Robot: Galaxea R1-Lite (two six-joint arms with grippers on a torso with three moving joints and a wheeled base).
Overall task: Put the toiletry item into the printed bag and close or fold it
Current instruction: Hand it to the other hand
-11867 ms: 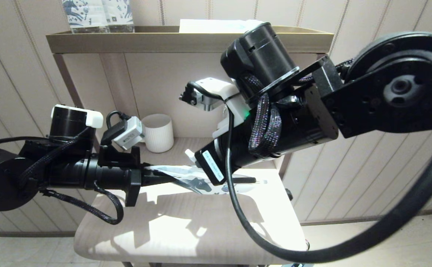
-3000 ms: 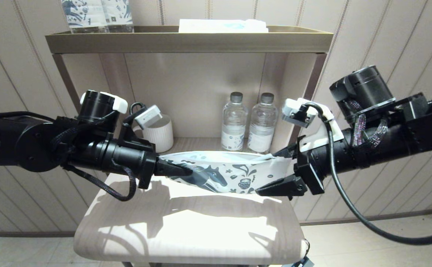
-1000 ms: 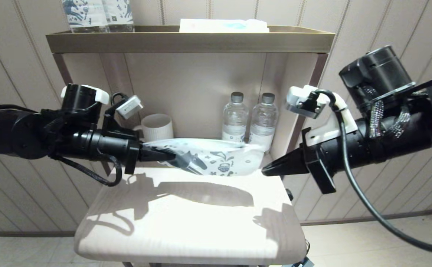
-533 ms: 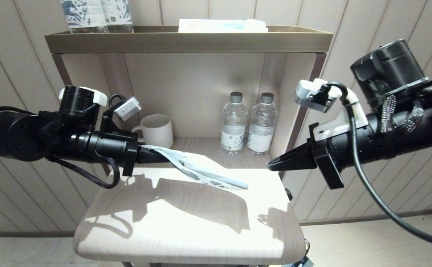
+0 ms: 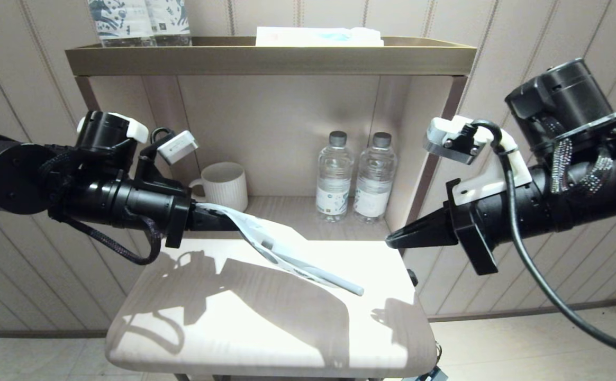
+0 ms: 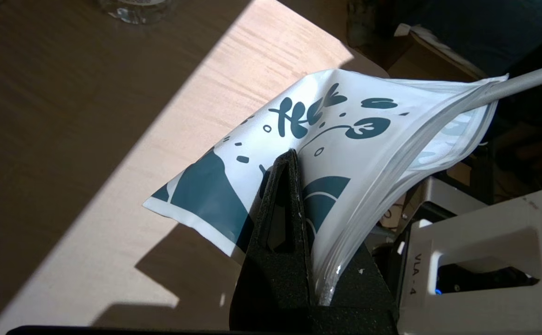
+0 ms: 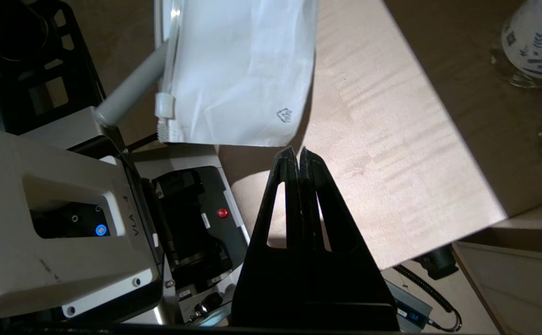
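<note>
My left gripper (image 5: 218, 217) is shut on one end of the printed bag (image 5: 265, 238), which droops down to the right over the table. In the left wrist view the bag (image 6: 345, 139) is pinched between the black fingers (image 6: 280, 209) of the left gripper (image 6: 315, 195). The toiletry item, a pale toothbrush handle (image 5: 340, 283), pokes out of the bag's low open end (image 6: 527, 81). My right gripper (image 5: 392, 241) is shut and empty, apart from the bag on the right. Its view shows the right gripper (image 7: 298, 151) just short of the bag's plain white back (image 7: 238, 70) and the handle (image 7: 131, 90).
A pale wooden table (image 5: 265, 328) lies below both arms. Behind it, a shelf niche holds a white ribbed cup (image 5: 226, 188) and two clear water bottles (image 5: 334, 177). The shelf top (image 5: 265, 55) carries printed bottles (image 5: 123, 21) and a flat packet (image 5: 318, 36).
The bag's free end has dropped from level to hanging down, and the toothbrush handle now sticks out of it. The right gripper has drawn back to the right, away from the bag.
</note>
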